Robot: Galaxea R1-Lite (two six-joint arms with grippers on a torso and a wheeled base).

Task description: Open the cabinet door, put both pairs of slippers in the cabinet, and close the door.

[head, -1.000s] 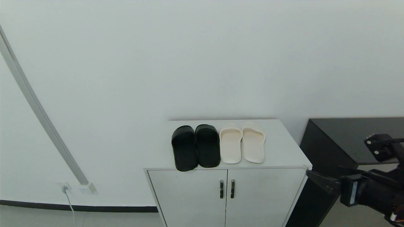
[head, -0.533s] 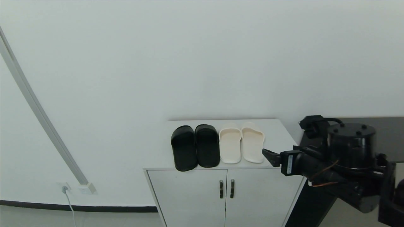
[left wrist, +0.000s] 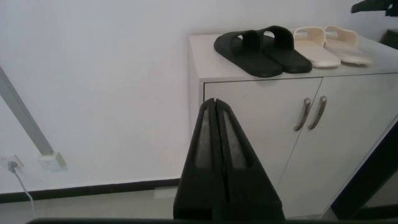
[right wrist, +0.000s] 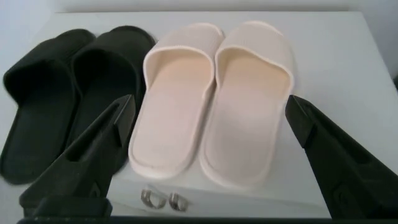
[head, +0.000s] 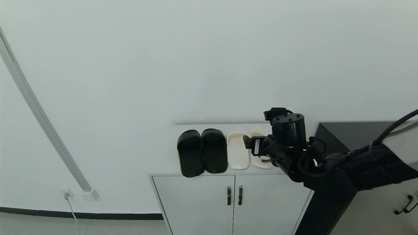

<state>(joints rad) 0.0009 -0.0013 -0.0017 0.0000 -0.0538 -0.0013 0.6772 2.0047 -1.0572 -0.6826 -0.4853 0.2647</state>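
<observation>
A white cabinet stands against the wall with both doors shut and two dark handles at the middle seam. A pair of black slippers and a pair of cream slippers lie side by side on its top. My right gripper hovers open just above the cream slippers, one finger on either side of the pair, holding nothing. My left gripper is shut and empty, low and well short of the cabinet's left door.
A black table stands right of the cabinet, close to its side. On the wall at the left, a slanted grey conduit runs down to a socket with a cable. Bare floor lies before the cabinet.
My right arm has swung leftward from the right, ending over the cream slippers on the cabinet top. The slippers and doors have not moved.
</observation>
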